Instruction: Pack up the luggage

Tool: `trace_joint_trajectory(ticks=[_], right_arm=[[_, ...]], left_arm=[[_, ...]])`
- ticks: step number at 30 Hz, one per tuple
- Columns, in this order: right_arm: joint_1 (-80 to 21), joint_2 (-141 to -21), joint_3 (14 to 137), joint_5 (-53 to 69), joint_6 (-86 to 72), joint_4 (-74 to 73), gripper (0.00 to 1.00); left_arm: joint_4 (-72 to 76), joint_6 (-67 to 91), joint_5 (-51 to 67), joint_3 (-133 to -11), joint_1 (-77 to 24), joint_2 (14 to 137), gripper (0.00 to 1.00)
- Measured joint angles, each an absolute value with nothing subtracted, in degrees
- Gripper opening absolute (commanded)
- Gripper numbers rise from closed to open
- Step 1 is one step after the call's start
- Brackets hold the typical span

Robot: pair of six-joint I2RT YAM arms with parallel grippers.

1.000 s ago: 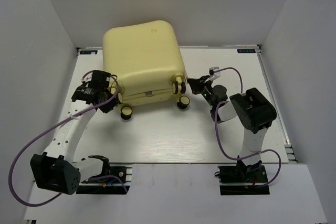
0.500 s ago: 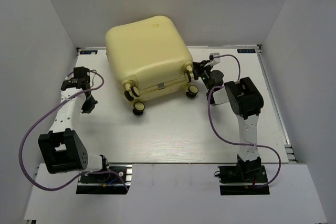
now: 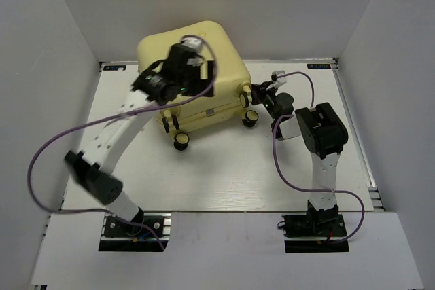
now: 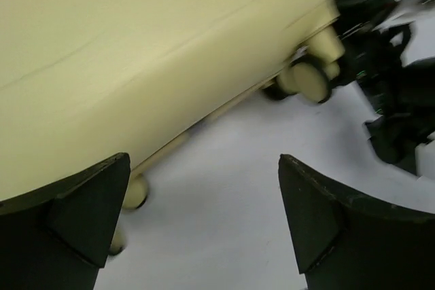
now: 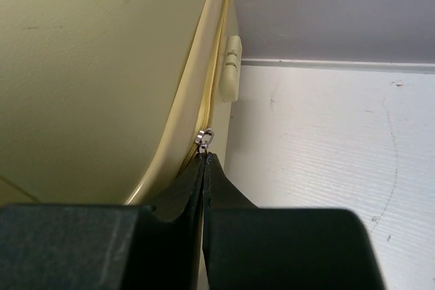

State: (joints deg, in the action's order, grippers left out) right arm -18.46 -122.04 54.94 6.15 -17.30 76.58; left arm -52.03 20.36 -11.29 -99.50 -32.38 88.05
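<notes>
I judge this the zipping step: right gripper pinches the zipper pull of the luggage near the table's far edge, left gripper spread. Next I'd drag steadily along the rim.

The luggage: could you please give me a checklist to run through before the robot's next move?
1. Shell of the luggage closed: ok.
2. The right gripper shut on the zipper pull: ok.
3. The zipper run all the way round the rim: cannot tell, only a short stretch shows.
4. The left gripper open and holding nothing: ok.
5. The left gripper steadying the shell: cannot tell, no contact is visible.
</notes>
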Motion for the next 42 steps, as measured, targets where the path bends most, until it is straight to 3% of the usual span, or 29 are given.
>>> trace_joint_trajectory(ticks=[5,9,16,21,28,29,30,31,32,38,42], right_arm=[[-18.50,-120.36,52.47,6.66,-17.34,76.88,0.00],[-18.48,-120.22,51.86,6.44,-17.67,77.12,0.00],[-18.50,-120.14,51.62,6.44,-17.85,77.43,0.00],[-18.50,-120.14,51.51,6.46,-18.02,77.60,0.00],[-18.48,-119.92,50.74,6.57,-18.02,78.17,0.00],[-18.48,-119.90,50.72,6.59,-18.02,78.17,0.00],[-18.48,-119.85,50.72,6.61,-18.00,78.17,0.00],[-18.50,-119.81,50.70,6.68,-18.02,78.17,0.00],[-18.50,-119.68,50.52,6.81,-18.02,78.13,0.00],[-18.72,-118.63,49.06,7.03,-18.24,78.30,0.00],[-19.00,-116.38,46.28,7.97,-19.33,78.11,0.00]], left_arm=[[-50.52,19.97,-11.03,-123.98,-41.98,113.54,1.00],[-51.00,23.07,-7.62,-127.63,-44.97,123.15,0.90],[-48.23,28.29,-7.40,-115.39,-44.51,120.62,0.78],[-46.63,31.48,-9.85,-114.69,-44.99,120.44,0.71],[-43.72,34.46,-14.85,-114.69,-46.52,120.42,0.50],[-43.59,34.61,-15.68,-114.72,-46.85,120.42,0.43],[-43.46,34.87,-16.05,-114.80,-47.11,120.42,0.22],[-43.18,35.38,-15.92,-114.96,-47.42,120.42,0.07],[-43.59,36.34,-17.19,-115.11,-47.88,120.51,0.00],[-46.63,39.13,-21.52,-115.15,-49.04,120.16,0.00],[-41.71,37.89,-28.29,-105.34,-51.51,114.56,0.00]])
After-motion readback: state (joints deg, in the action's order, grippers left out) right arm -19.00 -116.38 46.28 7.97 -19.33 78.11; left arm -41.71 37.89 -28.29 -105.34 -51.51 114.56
